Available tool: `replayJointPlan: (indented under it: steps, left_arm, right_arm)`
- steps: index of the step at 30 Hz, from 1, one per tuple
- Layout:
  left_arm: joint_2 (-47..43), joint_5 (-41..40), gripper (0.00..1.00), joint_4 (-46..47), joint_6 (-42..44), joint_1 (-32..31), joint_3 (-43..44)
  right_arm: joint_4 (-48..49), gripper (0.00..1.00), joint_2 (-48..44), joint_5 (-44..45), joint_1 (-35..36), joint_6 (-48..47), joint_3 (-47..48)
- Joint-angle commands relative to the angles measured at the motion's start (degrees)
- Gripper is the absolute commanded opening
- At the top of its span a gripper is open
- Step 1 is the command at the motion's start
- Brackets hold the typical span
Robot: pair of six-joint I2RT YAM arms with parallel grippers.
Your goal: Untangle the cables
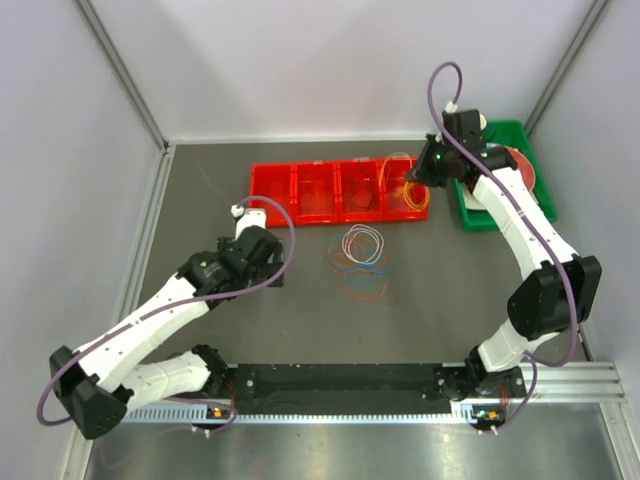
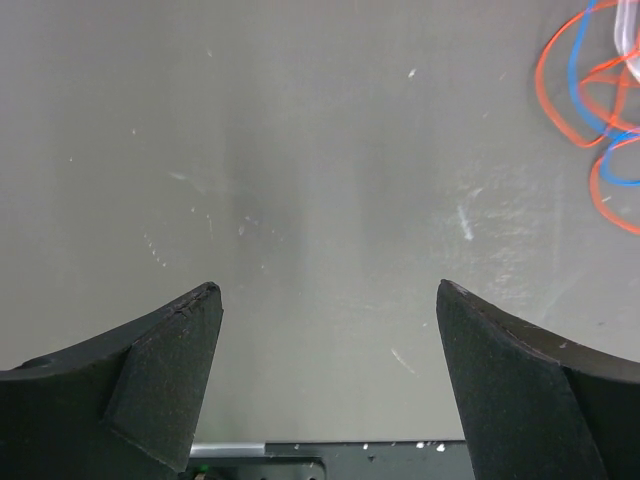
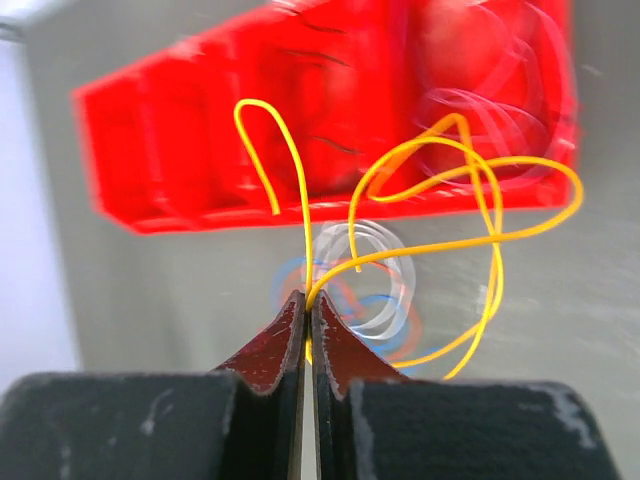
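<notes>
A tangle of white, red and blue cables [image 1: 362, 255] lies on the grey table in front of the red tray [image 1: 270, 195]. It shows blurred in the right wrist view [image 3: 365, 290] and at the top right of the left wrist view [image 2: 600, 100]. My right gripper [image 3: 308, 300] is shut on a yellow cable [image 3: 470, 200] and holds it in the air over the tray's right end; in the top view the gripper is [image 1: 418, 172] and the cable [image 1: 408, 190]. My left gripper [image 2: 325, 300] is open and empty over bare table, left of the tangle [image 1: 240, 212].
The red tray has several compartments; one holds dark wire [image 1: 362, 198], another pale loops [image 3: 490, 60]. A green bin [image 1: 520, 135] with a red object stands at the back right. A black rail [image 1: 340, 385] runs along the near edge.
</notes>
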Motion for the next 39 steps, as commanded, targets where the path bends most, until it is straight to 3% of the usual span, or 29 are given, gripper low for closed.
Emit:
replayJointPlan:
  steps: [1,7,24,39]
  left_arm:
    - [-5.60,-1.62,0.92,4.04,-0.32,-0.32,-3.02]
    - [-7.63,-2.85,0.92,4.57,-0.14,-0.32,-3.37]
    - [-5.35,-2.50,0.91,4.31,0.12,-0.32,-3.37]
    - [-4.64,-3.47,0.91,4.05,-0.31,-0.32,-3.46]
  right_arm:
    - [0.72,0.00,1.02,-4.81,1.63,2.10,8.70]
    - [0.89,0.00,4.71,-7.89,3.47,2.89,17.94]
    - [0.19,0.00,19.47,-9.04,6.81,4.21,30.69]
    - [-1.22,0.00,32.92,-6.93,7.69,3.42,33.78]
